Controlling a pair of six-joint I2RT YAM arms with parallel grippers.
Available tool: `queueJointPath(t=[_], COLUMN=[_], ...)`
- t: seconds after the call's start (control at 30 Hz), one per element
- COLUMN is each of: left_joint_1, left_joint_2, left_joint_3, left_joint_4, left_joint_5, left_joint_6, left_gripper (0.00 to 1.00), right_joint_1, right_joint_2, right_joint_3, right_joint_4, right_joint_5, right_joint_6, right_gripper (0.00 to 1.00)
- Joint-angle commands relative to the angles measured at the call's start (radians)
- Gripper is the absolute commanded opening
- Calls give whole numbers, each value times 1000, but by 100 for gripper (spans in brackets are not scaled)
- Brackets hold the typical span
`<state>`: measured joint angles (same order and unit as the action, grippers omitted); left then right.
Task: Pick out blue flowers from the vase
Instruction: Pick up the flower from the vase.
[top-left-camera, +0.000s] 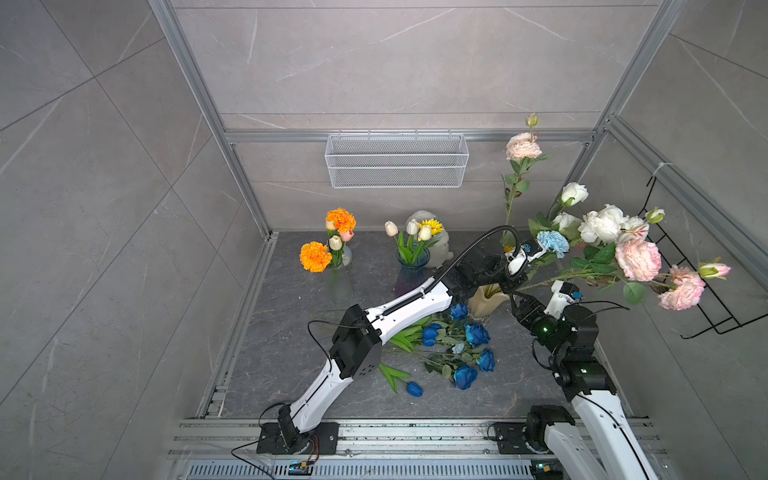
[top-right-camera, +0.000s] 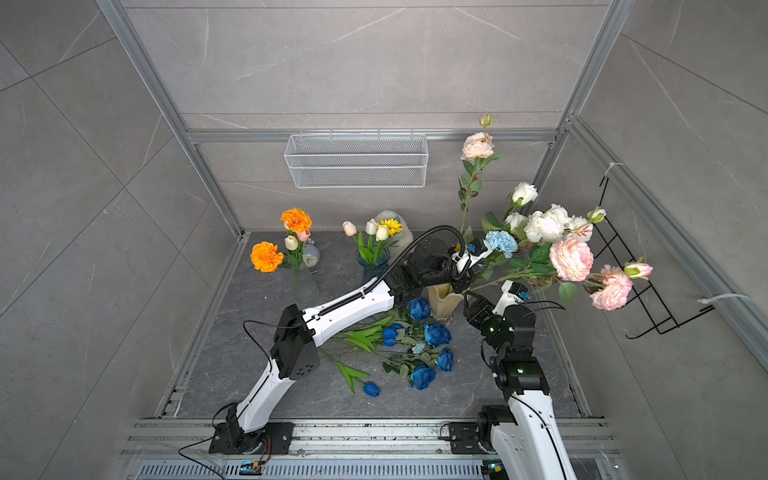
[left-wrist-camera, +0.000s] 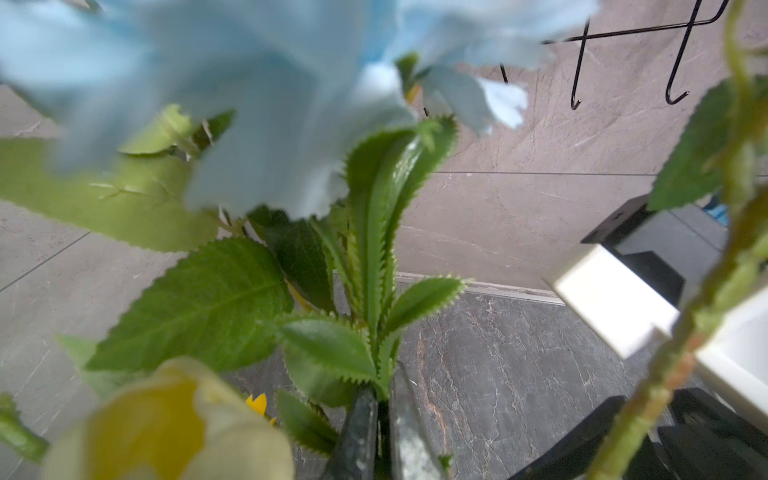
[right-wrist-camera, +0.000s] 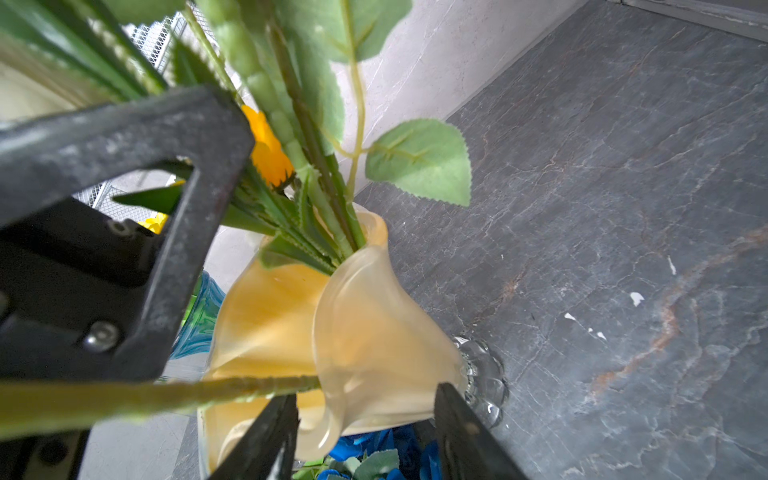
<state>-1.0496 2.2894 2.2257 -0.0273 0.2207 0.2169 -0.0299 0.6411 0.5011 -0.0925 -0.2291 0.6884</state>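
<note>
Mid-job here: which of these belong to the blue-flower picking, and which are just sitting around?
In play: pale blue carnation; left pincer shut on its stem; cream vase, right pincer holding it; picked blue flowers on the table.

Just lying about: orange marigolds; tulips with sunflower; wire basket; pink and white roses.

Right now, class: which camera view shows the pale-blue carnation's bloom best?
Both top views: the pale-blue carnation appears nearly whole and sharp. The left wrist view shows only blurred, cropped petals from underneath; the right wrist view misses the bloom.
</note>
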Motion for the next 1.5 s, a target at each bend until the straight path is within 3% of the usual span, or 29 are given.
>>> queueJointPath(t=[0.0,0.73,1.03,1.47], left_joint_1=[-6,-11,-11,-10], left_joint_2=[-114,-249,-334,-483], left_joint_3=[-14,-53,-98,-131], left_joint_4=[77,119,182,83], left_joint_5=[48,122,138,104], left_joint_6=[12,-29,-42,44], left_gripper=[2,0,0,0], right_joint_1=[3,2,3,3], right_joint_2=[9,54,61,102], right_joint_3=[-8,10,54,134], right_joint_4=[29,81,46,6], right_joint_5=[0,-3,3,38], right_joint_6=[9,38,7,-42], right_gripper=[55,58,79,98])
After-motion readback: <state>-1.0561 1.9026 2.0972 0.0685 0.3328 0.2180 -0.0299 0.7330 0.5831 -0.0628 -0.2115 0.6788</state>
